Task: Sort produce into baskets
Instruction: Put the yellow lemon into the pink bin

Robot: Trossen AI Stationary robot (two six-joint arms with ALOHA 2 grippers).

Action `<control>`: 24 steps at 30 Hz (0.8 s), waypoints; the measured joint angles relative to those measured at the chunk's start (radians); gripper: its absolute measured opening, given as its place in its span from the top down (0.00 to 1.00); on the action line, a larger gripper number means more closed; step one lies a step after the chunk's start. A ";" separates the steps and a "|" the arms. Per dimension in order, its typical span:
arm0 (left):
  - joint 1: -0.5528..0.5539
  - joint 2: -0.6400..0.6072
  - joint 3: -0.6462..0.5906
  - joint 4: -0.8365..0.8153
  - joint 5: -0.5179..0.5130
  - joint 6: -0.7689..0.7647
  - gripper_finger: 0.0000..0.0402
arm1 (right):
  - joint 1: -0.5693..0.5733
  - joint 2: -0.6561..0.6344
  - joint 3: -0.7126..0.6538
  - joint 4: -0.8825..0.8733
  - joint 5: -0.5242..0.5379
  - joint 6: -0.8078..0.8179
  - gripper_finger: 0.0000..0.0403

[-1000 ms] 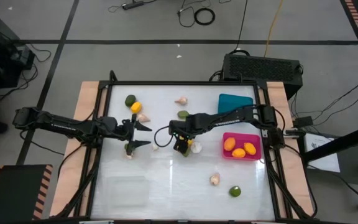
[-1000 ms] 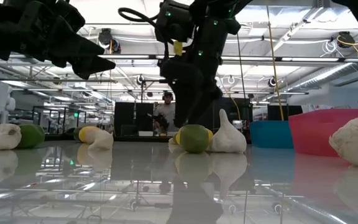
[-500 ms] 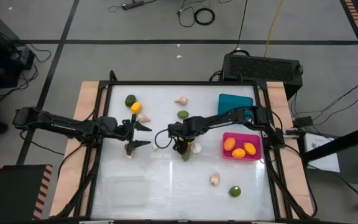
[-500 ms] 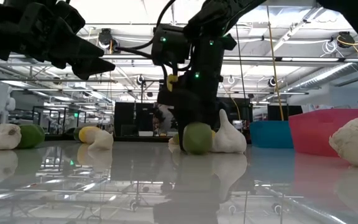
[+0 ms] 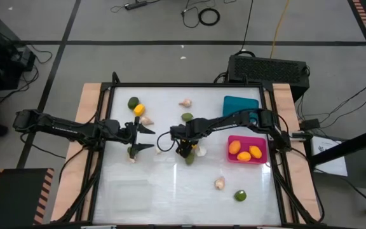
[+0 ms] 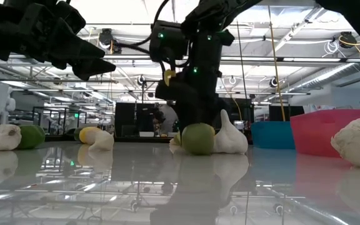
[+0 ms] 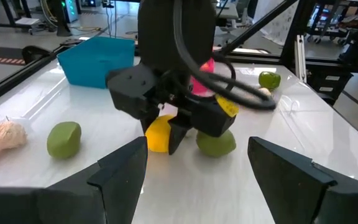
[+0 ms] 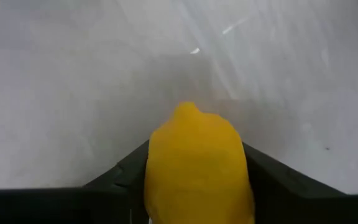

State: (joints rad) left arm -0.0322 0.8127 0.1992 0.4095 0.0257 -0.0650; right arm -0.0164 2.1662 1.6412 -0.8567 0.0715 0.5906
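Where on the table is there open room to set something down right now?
The widest bare patch is the near middle, between the clear bin and the garlic bulb. Another lies along the far edge between the garlic and the teal bin. It is crowded mid-table, where the right end effector holds a yellow fruit beside a lime.

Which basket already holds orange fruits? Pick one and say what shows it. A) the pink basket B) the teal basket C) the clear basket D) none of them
A: in the high view, three orange fruits lie inside the pink basket at the table's right side, while the teal basket behind it shows nothing inside.
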 joint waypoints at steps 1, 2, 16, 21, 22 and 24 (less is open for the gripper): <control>0.000 0.000 0.000 0.000 0.000 -0.001 0.29 | -0.001 0.000 0.011 -0.010 -0.001 -0.006 0.56; 0.000 0.000 0.000 0.000 0.000 -0.004 0.29 | -0.001 0.000 0.025 -0.025 0.000 -0.015 0.56; 0.000 0.000 0.000 0.000 0.000 -0.005 0.29 | 0.000 -0.035 0.133 -0.122 0.052 -0.157 0.55; 0.000 0.000 0.000 0.000 0.000 -0.003 0.29 | 0.005 -0.119 0.133 -0.198 0.115 -0.166 0.55; 0.000 0.000 0.000 0.000 0.000 -0.002 0.29 | 0.006 -0.143 0.132 -0.223 0.123 -0.164 0.55; 0.000 0.000 0.000 0.000 0.000 0.000 0.29 | 0.013 -0.195 0.122 -0.261 0.144 -0.147 0.55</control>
State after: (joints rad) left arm -0.0324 0.8131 0.1993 0.4095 0.0254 -0.0650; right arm -0.0035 1.9708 1.7633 -1.1173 0.2155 0.4432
